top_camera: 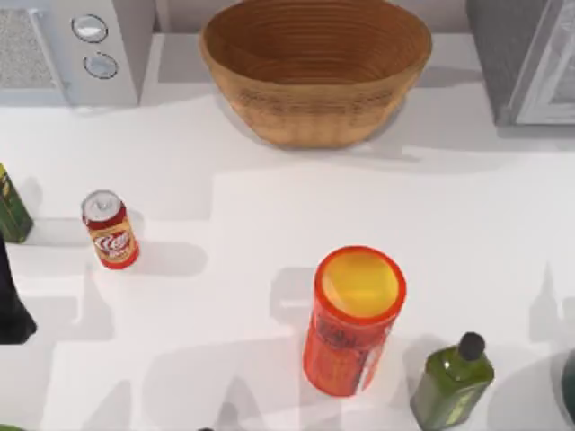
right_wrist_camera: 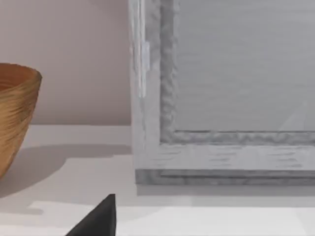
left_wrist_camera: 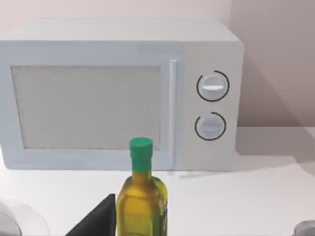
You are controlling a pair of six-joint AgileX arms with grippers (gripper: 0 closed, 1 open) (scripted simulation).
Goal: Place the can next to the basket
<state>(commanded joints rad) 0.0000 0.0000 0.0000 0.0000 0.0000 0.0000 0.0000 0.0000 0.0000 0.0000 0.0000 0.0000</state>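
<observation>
The small red can (top_camera: 110,230) with a silver top stands upright on the white table at the left. The wide woven basket (top_camera: 314,67) sits at the back middle, far from the can; its rim (right_wrist_camera: 17,105) also shows in the right wrist view. My left arm (top_camera: 13,310) is a dark shape at the table's left edge, in front of the can and apart from it. One dark fingertip (left_wrist_camera: 101,219) of the left gripper shows, with nothing against it. One fingertip (right_wrist_camera: 101,216) of the right gripper shows the same way, low over the table.
A tall orange-red cylinder (top_camera: 352,319) with a yellow top stands front middle, a green bottle (top_camera: 452,382) to its right. A yellow-green bottle (top_camera: 11,208) (left_wrist_camera: 141,196) stands at the far left before a white microwave (top_camera: 76,45) (left_wrist_camera: 118,93). A grey appliance (top_camera: 530,58) fills the back right corner.
</observation>
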